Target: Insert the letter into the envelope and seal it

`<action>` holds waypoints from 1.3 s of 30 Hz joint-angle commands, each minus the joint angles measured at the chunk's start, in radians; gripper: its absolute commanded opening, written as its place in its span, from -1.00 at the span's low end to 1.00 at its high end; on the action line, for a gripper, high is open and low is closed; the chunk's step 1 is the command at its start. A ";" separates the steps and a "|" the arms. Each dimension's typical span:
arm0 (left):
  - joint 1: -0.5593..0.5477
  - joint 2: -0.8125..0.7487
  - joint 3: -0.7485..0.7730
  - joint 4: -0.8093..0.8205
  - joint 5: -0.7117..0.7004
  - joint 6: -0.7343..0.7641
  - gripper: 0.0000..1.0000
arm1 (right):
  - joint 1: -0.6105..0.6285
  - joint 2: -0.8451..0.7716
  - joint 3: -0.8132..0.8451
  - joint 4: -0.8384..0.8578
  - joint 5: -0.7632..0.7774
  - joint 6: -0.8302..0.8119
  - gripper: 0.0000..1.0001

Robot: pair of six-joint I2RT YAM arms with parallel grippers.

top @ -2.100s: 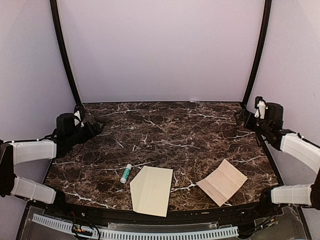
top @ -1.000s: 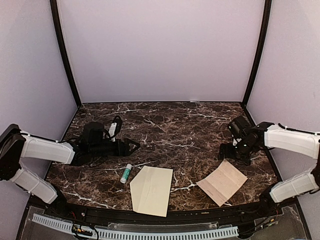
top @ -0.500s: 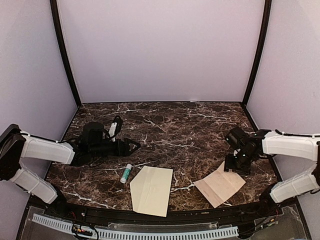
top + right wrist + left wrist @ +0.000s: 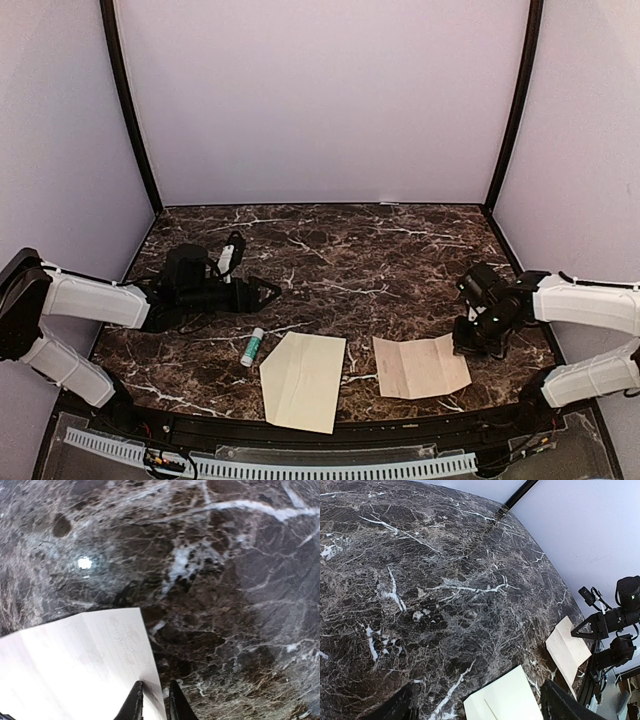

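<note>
Top external view puts the letter (image 4: 420,367) flat on the marble table (image 4: 340,250), near the front edge and right of centre, its fold creases showing. The envelope (image 4: 303,380) lies apart from it to the left, at front centre and slightly askew, with a strip of bare marble between the two papers. A white glue stick (image 4: 252,346) with a green label round its middle rests just beside the envelope's far left corner. The right gripper (image 4: 462,343) is down at the letter's far right corner, its arm reaching in from the right side. In the right wrist view its fingers (image 4: 135,702) stand almost together and the sheet's edge runs into the narrow slit between them, so the jaws are closing on the paper (faint rows of print show on the sheet there). The left gripper (image 4: 272,291) sits low over the table left of centre, beyond the glue stick, pointing toward the middle. Its fingers (image 4: 402,707) are spread wide at the bottom corners of the left wrist view, grasping nothing, with a corner of the envelope visible between them farther off.
</note>
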 commanded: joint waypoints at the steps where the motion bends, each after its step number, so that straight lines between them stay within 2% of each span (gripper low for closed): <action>1: -0.006 0.000 -0.015 0.025 0.014 0.003 0.67 | 0.010 -0.031 -0.031 0.088 -0.092 -0.020 -0.82; 4: -0.006 0.003 -0.016 0.026 0.014 0.001 0.67 | 0.010 -0.040 -0.046 0.140 -0.136 -0.034 -1.00; 10: -0.006 0.004 -0.015 0.032 0.025 -0.004 0.66 | 0.016 -0.082 -0.070 0.295 -0.250 -0.068 -1.00; 20: -0.005 -0.010 -0.008 0.046 0.055 -0.001 0.65 | 0.016 -0.044 0.011 0.431 -0.218 -0.153 -1.00; 30: -0.006 0.042 0.040 0.108 0.174 -0.037 0.63 | 0.016 -0.017 0.115 0.486 -0.226 -0.255 -1.00; 39: -0.008 0.144 0.116 0.107 0.207 -0.044 0.60 | 0.016 0.105 0.155 0.393 -0.154 -0.301 -0.97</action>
